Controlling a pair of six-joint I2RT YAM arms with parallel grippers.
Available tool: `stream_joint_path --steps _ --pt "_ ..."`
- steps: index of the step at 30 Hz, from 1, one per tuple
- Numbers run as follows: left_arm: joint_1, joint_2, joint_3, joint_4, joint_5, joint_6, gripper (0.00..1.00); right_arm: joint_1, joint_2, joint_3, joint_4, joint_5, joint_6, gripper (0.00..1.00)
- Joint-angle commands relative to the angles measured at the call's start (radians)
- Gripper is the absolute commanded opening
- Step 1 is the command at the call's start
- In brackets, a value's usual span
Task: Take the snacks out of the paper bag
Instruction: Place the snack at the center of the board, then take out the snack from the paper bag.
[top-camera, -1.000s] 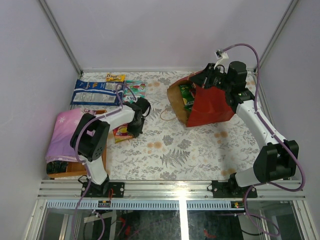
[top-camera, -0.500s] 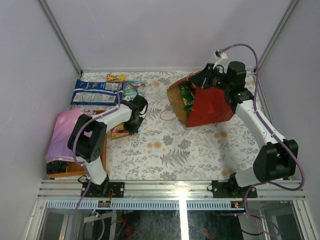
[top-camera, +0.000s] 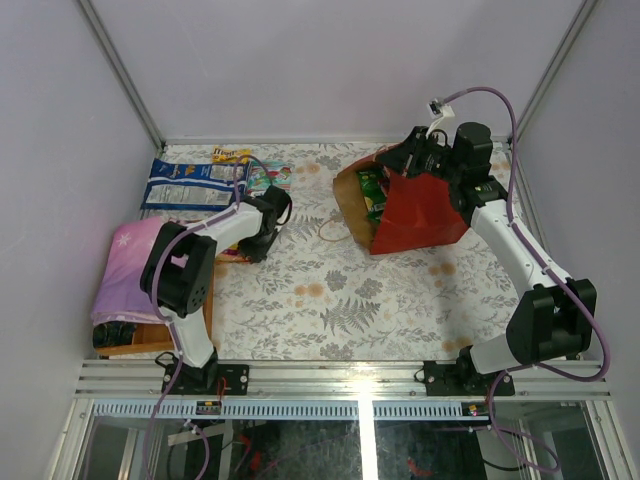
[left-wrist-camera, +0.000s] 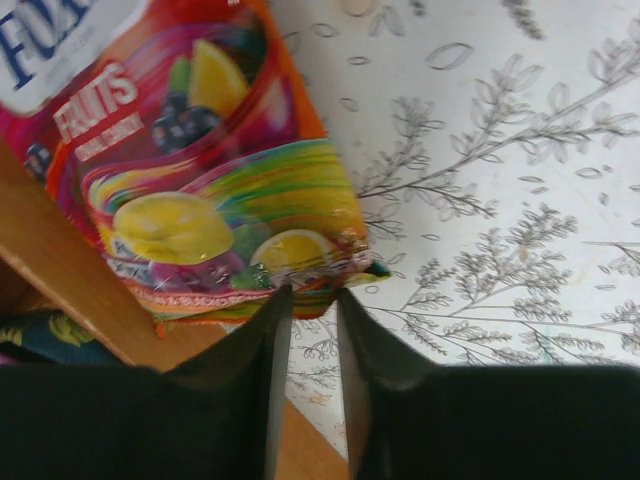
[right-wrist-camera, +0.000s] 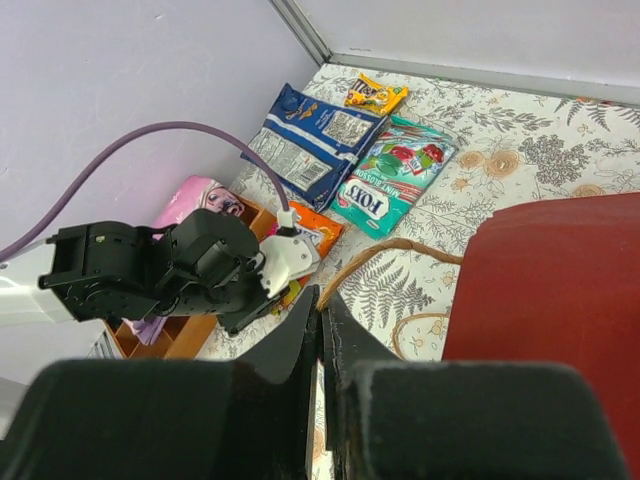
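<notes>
The red paper bag (top-camera: 420, 215) lies on its side at the back right, mouth facing left, with a green packet (top-camera: 372, 192) inside. My right gripper (top-camera: 412, 158) is at its upper rim; in the right wrist view the right gripper (right-wrist-camera: 320, 295) is shut on the tan twine handle (right-wrist-camera: 400, 250), beside the bag's red wall (right-wrist-camera: 560, 270). My left gripper (left-wrist-camera: 312, 292) is slightly open, its tips at the lower edge of an orange FOX'S packet (left-wrist-camera: 210, 200) that lies partly on the wooden tray (left-wrist-camera: 70, 290). The left gripper is also in the top view (top-camera: 262, 222).
Blue-and-white packs (top-camera: 185, 183), a teal FOX'S pouch (top-camera: 268, 177) and a small yellow packet (top-camera: 230, 155) lie at the back left. A pink folded cloth (top-camera: 125, 270) sits on the tray (top-camera: 150, 345) at the left. A second twine loop (top-camera: 330, 230) lies by the bag's mouth.
My left gripper has moved back and left toward the tray, and the orange packet has shifted with it onto the tray's edge. The right gripper and bag have stayed put.
</notes>
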Motion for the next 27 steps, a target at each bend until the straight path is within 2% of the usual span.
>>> stream_joint_path --steps 1,2,3,4,9,13,16,18,20,22,27 --pt "0.021 -0.023 0.023 -0.023 -0.154 -0.004 0.36 0.020 -0.006 0.025 0.084 -0.050 0.020 0.00" --pt "0.022 -0.035 0.022 -0.021 -0.165 -0.008 0.48 0.021 -0.005 0.026 0.084 -0.050 0.021 0.00" --pt "0.021 -0.045 0.025 -0.023 -0.174 -0.014 0.84 0.022 -0.004 0.027 0.084 -0.050 0.020 0.00" --pt "0.021 -0.055 0.031 -0.027 -0.180 -0.017 0.98 0.025 -0.002 0.027 0.084 -0.050 0.021 0.00" --pt "-0.022 -0.136 0.112 -0.053 -0.162 -0.076 1.00 0.033 0.000 0.032 0.074 -0.049 0.020 0.00" --pt "-0.110 -0.241 0.179 0.038 -0.115 -0.139 1.00 0.040 -0.011 0.037 0.054 -0.043 0.015 0.00" --pt "-0.163 -0.328 0.129 0.239 -0.050 -0.239 1.00 0.052 -0.020 0.038 0.056 -0.059 0.036 0.00" --pt "-0.170 -0.390 0.051 0.418 -0.045 -0.359 1.00 0.066 -0.027 0.027 0.059 -0.060 0.043 0.00" --pt "-0.169 -0.432 -0.034 0.608 0.023 -0.482 1.00 0.070 -0.036 0.002 0.078 -0.069 0.062 0.00" --pt "-0.166 -0.403 -0.061 0.746 0.140 -0.576 1.00 0.071 -0.049 -0.029 0.090 -0.063 0.073 0.00" --pt "-0.171 -0.192 0.002 0.951 0.376 -0.763 1.00 0.071 -0.111 -0.079 -0.031 0.028 -0.004 0.00"
